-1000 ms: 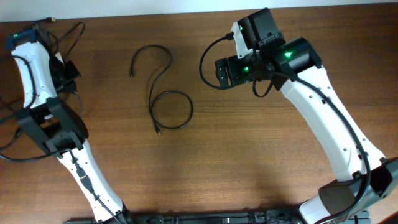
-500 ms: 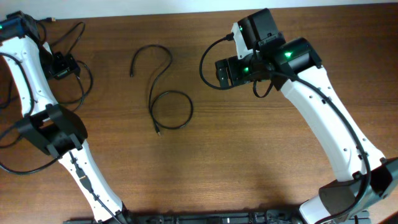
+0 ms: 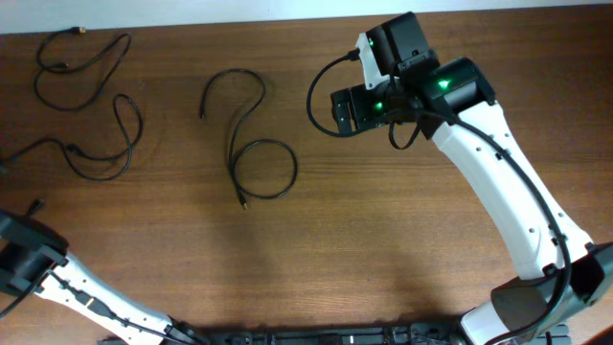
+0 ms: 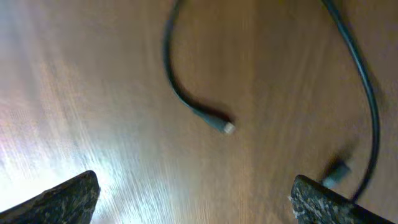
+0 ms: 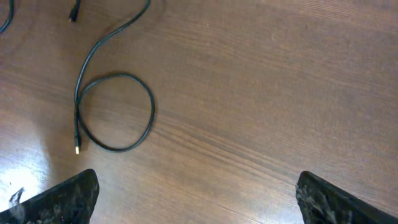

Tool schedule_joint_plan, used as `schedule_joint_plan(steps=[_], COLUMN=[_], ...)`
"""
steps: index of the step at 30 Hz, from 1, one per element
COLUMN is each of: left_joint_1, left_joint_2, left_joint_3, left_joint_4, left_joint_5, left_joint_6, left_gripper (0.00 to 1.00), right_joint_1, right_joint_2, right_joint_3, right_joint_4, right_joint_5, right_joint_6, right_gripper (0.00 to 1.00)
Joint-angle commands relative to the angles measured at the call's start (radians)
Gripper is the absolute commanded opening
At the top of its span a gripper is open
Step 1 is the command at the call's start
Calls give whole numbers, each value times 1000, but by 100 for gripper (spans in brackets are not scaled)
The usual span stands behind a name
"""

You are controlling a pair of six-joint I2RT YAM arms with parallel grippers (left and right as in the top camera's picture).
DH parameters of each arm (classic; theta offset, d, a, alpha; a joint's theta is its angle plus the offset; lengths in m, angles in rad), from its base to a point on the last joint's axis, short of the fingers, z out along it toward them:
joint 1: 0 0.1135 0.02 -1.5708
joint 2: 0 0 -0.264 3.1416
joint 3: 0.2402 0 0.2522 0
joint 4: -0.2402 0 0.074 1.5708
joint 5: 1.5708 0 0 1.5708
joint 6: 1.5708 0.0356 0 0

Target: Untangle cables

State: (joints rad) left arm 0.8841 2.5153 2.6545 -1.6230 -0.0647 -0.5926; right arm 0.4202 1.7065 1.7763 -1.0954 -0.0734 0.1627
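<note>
Three thin black cables lie loose on the brown table. One cable (image 3: 251, 144) in the middle curls into a hook and a round loop, also seen in the right wrist view (image 5: 115, 112). Two more cables (image 3: 81, 67) (image 3: 107, 158) sprawl at the far left, close together; I cannot tell whether they cross. My right gripper (image 3: 340, 112) hovers right of the middle cable, open (image 5: 199, 202) over bare wood. My left gripper (image 4: 196, 202) is open above a cable end with a small plug (image 4: 227, 127); a second cable (image 4: 368, 93) runs along the right.
The left arm's lower link (image 3: 29, 264) sits at the bottom left corner, with the rest of that arm past the frame's edge. The right arm (image 3: 508, 192) slants across the right half of the table. The table's far edge (image 3: 239, 19) runs along the top.
My left arm has pulled away from the far-left cables and swung out of the overhead view. Its gripper has opened and let them go. The right arm has not moved.
</note>
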Motion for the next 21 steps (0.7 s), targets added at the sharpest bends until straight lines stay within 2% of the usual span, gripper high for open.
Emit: schedule_joint_plan(steps=[1,5,7,9,11,13,16,17,21], left_joint_1=[40,61,61,63,62,62,60,61,61], left_joint_2=[39,154,201,242,268,293,299,299,300], left_joint_3=[-4,-4,-4,-4,-4,-4,-4,-4,-4], left_joint_4=[26,70,100,122,123,124,129,128,120], left_joint_5=[-129,-135,-135,-134,-133,-71,-28,-28,24], left_joint_6=[-25,-24,-24,-24,-23,-20,-13,-13,48], left_gripper=[99,99,93,68,63,59,41,37,40], right_joint_1=[-3,-3,-3,-3,-3,-3,-3,-3,-3], right_joint_2=[-9,-9,-9,-9,-9,-9,-9,-9,-9], right_joint_3=[-6,-6,-6,-6,-6,-6,-6,-6,-6], right_joint_4=[3,4,3,5,7,12,12,12,12], right_joint_5=[-6,-6,-6,-5,-5,-6,-6,-6,-6], right_joint_6=[11,12,23,41,42,42,42,42,42], right_gripper=[99,99,99,99,99,99,99,99,99])
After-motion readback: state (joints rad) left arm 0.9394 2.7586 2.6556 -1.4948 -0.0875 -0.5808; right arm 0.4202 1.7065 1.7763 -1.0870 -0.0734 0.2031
